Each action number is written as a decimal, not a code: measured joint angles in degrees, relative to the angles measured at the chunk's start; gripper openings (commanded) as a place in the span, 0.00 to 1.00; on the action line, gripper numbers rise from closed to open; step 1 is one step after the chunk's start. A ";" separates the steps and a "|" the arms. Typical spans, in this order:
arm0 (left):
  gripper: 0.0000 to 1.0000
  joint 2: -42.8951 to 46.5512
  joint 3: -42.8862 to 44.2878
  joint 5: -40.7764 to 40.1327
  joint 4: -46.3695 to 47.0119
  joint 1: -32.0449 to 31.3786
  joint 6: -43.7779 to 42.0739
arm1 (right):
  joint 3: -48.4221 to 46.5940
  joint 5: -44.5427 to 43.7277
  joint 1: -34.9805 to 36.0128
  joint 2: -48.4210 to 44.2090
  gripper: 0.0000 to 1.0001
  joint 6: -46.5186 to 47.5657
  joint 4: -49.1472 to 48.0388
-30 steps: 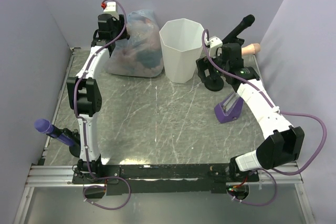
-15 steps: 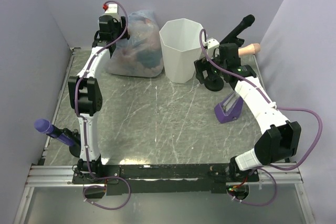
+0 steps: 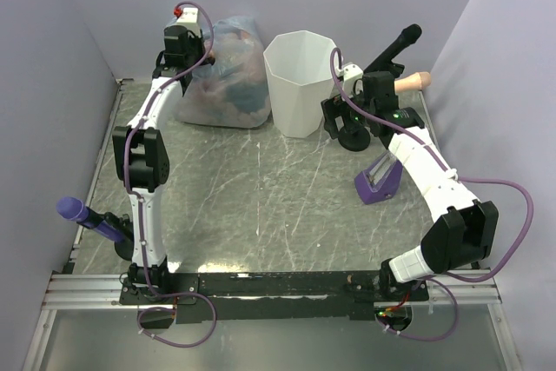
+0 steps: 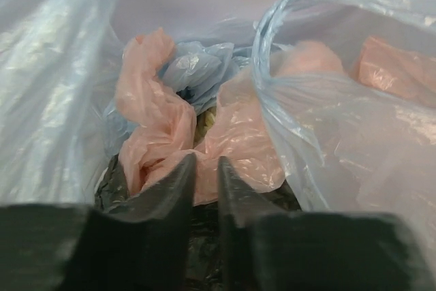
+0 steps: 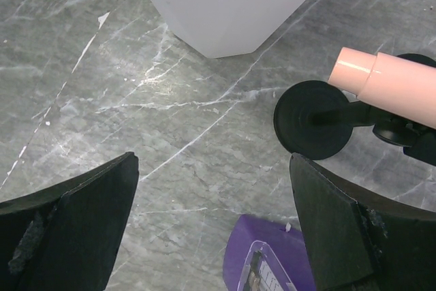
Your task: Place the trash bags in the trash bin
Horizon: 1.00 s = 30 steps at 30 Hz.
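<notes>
White faceted plastic forms the trash bin (image 3: 300,84), which is stood upright at the far middle of the grey marbled table (image 3: 261,206), its mouth open upward. Just beside its left wall a stuffed clear-bluish bag (image 3: 228,80) is set, packed with crumpled pink trash bags (image 4: 170,127) and pale blue film. The left arm is stretched forward along the table's left edge, and the left gripper (image 4: 204,189) is pushed into the bag's open top. Its jaws are drawn nearly together, with only a thin slit between them right at the pink film. Whether any of that film is pinched cannot be told from the wrist view. The right arm is bent inward toward the bin's right side, and the right gripper (image 5: 212,168) is held high over the table, its jaws spread wide. Near it a black round-based stand (image 5: 317,127) carrying a peach cylinder (image 5: 385,83) is seen, and a purple block (image 3: 378,182) lies closer to the arm bases.
</notes>
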<state>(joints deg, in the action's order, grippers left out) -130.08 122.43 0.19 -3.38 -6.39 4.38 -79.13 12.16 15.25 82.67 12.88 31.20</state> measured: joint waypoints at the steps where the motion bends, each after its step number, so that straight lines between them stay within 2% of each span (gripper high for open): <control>1: 0.17 0.00 0.00 0.04 -0.20 0.00 -0.31 | 0.00 -0.02 0.00 0.00 0.98 0.00 0.00; 6: 0.01 0.00 0.09 0.76 -0.35 0.00 -0.92 | 0.00 -0.04 0.00 0.02 0.98 0.00 -0.04; 16: 0.01 1.73 6.29 3.69 2.01 0.00 -1.51 | -0.07 -0.04 0.00 0.74 0.98 -0.02 -0.26; 17: 0.05 2.56 6.32 4.13 2.38 0.00 -1.36 | -0.17 -0.04 0.00 0.94 0.98 -0.02 -0.22; 19: 0.30 4.76 6.49 5.49 3.02 0.02 -1.18 | -0.59 -0.04 0.00 1.40 0.98 -0.02 -0.26; 22: 0.45 7.65 6.80 7.21 3.63 0.02 -2.03 | -1.36 0.00 0.00 1.95 0.98 -0.22 -0.17; 30: 0.49 8.41 6.82 8.15 1.66 0.90 0.07 | -2.95 0.55 0.00 2.32 0.98 -0.83 -0.24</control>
<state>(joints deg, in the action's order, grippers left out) -121.67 129.25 8.34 -1.72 -5.50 4.45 -82.08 12.71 15.25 84.99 12.05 30.96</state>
